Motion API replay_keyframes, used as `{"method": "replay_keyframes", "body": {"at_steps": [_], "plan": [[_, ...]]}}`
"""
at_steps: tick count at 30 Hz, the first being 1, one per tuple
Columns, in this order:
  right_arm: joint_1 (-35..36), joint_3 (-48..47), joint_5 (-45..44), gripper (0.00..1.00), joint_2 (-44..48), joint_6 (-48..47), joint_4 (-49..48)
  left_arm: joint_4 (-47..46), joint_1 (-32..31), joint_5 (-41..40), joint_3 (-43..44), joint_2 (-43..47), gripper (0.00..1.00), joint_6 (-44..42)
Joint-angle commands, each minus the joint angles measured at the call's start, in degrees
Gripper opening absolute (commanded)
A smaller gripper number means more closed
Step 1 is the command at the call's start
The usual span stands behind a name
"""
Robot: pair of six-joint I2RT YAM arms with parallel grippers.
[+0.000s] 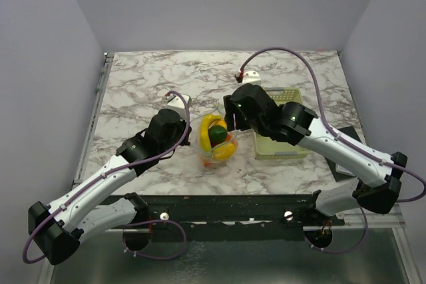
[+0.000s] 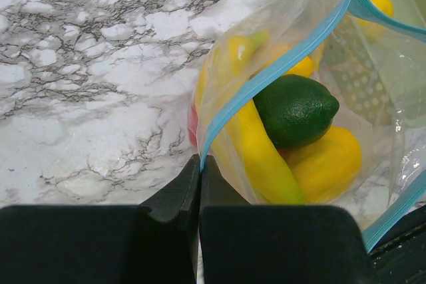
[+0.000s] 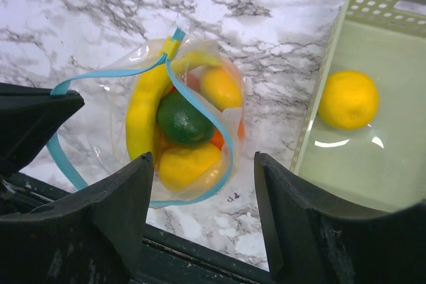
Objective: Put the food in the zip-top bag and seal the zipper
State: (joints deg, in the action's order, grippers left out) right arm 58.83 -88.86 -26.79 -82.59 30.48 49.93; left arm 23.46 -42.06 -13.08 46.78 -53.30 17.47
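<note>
Most fruit [image 3: 183,121] is seen in the bag [image 3: 106,138] between the arms; one yellow piece [image 3: 348,99], perhaps a lemon, is left in the basket [image 3: 333,38]. The unsealed zipper [image 2: 279,68] is pinched by the left gripper [image 2: 200,164]; the right gripper [image 3: 203,184] is spread, empty.

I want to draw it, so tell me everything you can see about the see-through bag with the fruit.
The zip-top bag is clear, crinkly plastic with a light blue zipper along its mouth and a small yellow tab at one end. The mouth gapes open. Inside lie a banana, a green lime and a lemon. It rests on the marble table, and the left gripper is shut on its zipper edge.
</note>
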Motion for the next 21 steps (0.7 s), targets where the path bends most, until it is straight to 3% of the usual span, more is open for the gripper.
{"method": "replay_keyframes", "body": {"at_steps": [1, 13, 21], "plan": [[0.27, 2.44, -6.71, 0.66, 4.63, 1.12, -2.61, 1.15, 0.35, 0.62, -0.51, 0.3, 0.0, -0.37], [-2.42, 9.83, -16.87, 0.67, 13.19, 3.18, -0.61, 1.15, 0.37, 0.6, -0.62, 0.05, 0.0, -0.33], [-12.6, 17.16, -9.88, 0.69, 15.27, 1.21, -5.0, 1.14, 0.32, 0.69, -0.59, -0.2, 0.0, -0.28]]}}
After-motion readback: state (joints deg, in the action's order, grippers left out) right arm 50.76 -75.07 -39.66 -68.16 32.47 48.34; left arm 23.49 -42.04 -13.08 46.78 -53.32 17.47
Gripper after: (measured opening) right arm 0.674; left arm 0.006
